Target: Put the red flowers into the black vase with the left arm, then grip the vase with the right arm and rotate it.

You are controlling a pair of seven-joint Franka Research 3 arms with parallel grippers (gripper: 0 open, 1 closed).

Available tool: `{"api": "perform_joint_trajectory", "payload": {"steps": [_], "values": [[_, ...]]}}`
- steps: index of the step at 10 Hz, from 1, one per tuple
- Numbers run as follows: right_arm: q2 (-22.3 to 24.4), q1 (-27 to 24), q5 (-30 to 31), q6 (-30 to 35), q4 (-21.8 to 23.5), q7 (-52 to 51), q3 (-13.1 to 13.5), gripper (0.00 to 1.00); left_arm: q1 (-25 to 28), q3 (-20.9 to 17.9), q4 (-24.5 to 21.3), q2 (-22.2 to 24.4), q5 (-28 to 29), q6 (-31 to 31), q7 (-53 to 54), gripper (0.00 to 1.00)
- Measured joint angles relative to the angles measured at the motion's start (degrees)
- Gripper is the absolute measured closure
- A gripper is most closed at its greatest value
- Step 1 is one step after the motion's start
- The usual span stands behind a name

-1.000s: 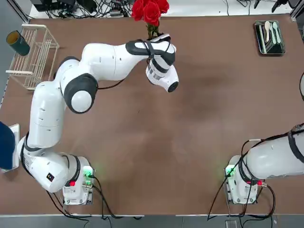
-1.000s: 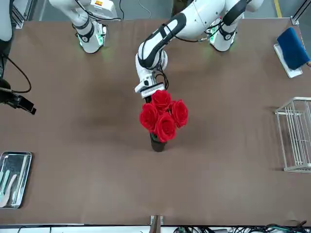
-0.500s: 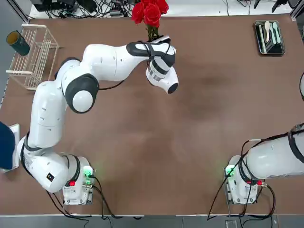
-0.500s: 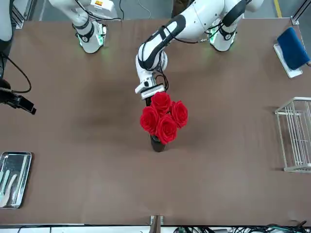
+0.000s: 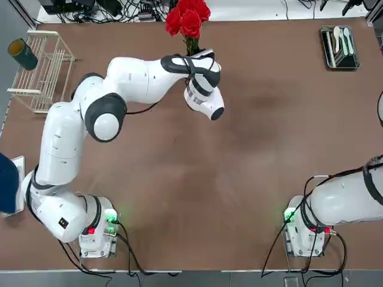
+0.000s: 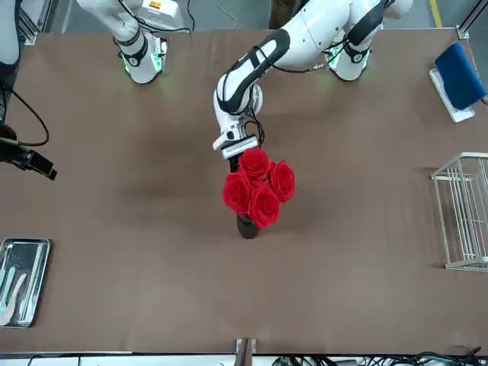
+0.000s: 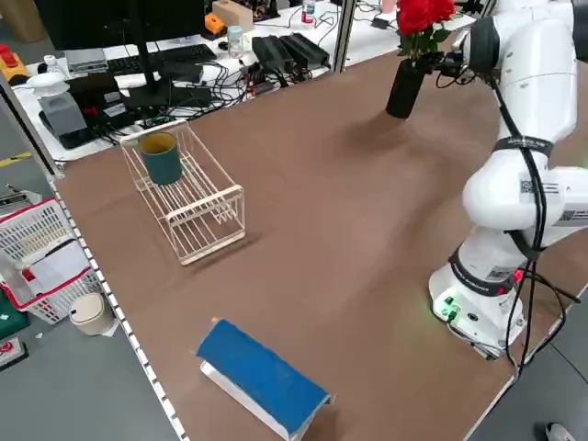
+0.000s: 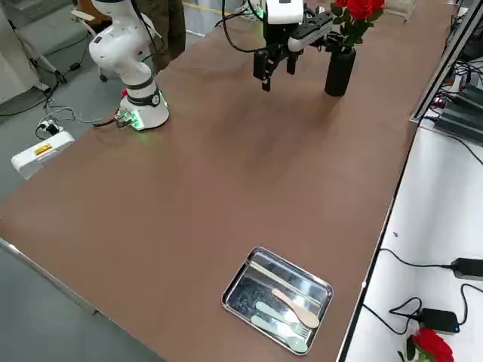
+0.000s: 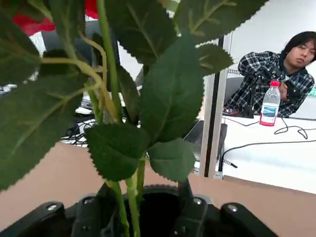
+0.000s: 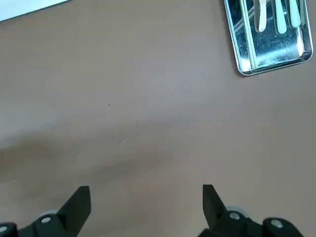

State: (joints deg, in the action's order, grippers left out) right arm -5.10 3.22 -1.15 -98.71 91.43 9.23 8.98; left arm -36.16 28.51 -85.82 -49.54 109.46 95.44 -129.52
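Flowers in, left hand at the stems

Red flowers [image 6: 257, 188] stand in the black vase [image 8: 339, 72] at the counter's [image 5: 239, 167] twelve o'clock; left hand [image 6: 236, 152] beside them, grip impossible to tell. Right hand [image 10: 145, 200], gaping, must reach the vase next.

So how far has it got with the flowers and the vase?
The red flowers already stand in the black vase, near the table's far edge. The left gripper is right beside the stems; whether it has let go cannot be seen. Still to come: the right gripper, open over bare table near a metal tray, has to come over, grip the vase and turn it.
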Motion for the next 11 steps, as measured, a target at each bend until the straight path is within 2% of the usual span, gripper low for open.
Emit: {"api": "perform_joint_trajectory", "payload": {"steps": [4, 9, 11], "values": [[0.0, 0.0, 0.0, 0.0, 0.0, 0.0, 0.0, 0.0, -1.22, 0.0, 0.97, -0.15, 0.12, -1.12, -0.01, 0.39], [0.0, 0.0, 0.0, 0.0, 0.0, 0.0, -0.03, 0.0, -1.74, -0.89, 1.98, -1.27, 4.95, -4.58, -2.83, 0.39], [0.0, 0.0, 0.0, 0.0, 0.01, 0.0, -0.03, 0.0, -1.88, -0.98, 1.98, -1.86, 5.18, -4.7, -3.19, 0.39]]}}
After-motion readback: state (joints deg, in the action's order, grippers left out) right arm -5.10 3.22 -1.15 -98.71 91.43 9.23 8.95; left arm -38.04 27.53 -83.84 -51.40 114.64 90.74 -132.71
